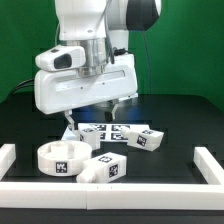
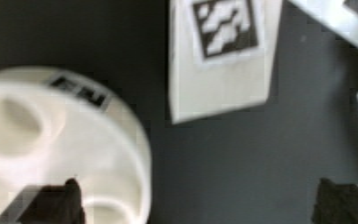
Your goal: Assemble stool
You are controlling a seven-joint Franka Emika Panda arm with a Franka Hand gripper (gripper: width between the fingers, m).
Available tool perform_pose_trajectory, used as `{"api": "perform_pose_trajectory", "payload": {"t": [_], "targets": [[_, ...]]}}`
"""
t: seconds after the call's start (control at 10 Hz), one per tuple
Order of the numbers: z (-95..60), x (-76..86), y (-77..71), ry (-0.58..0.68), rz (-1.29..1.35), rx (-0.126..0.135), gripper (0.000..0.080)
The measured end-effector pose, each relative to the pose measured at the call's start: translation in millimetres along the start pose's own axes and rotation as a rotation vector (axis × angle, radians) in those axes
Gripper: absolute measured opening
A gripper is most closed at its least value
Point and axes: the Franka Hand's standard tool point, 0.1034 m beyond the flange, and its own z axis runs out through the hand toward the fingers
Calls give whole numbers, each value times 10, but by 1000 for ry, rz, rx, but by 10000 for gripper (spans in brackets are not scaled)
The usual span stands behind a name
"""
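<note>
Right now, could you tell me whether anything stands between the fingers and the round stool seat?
Nothing visible does: the seat lies partly beneath the open fingers, and the nearest leg lies apart from it.

White arm (image 1: 95, 25) bent over, hand (image 1: 95, 113) pointing straight down, fingers (image 2: 51, 200) spread wide apart

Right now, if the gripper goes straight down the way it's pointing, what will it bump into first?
Probably the bare black table between the open gripper's fingertips. But one fingertip looks to hang over the round seat's rim, so it might clip that first. Depth is hard to judge.
</note>
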Motion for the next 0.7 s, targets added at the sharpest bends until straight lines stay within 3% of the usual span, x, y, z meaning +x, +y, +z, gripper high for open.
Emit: {"api": "perform_pose_trajectory", "payload": {"t": [0.1, 0.2, 0.3, 0.5, 0.7], "targets": [[-64, 131, 135, 7, -13, 1, 649], [-20, 215, 196, 13, -22, -2, 649], [108, 197, 147, 2, -27, 9, 649], [320, 55, 121, 15, -46, -15, 649], [437, -79, 111, 1, -41, -5, 649]]}}
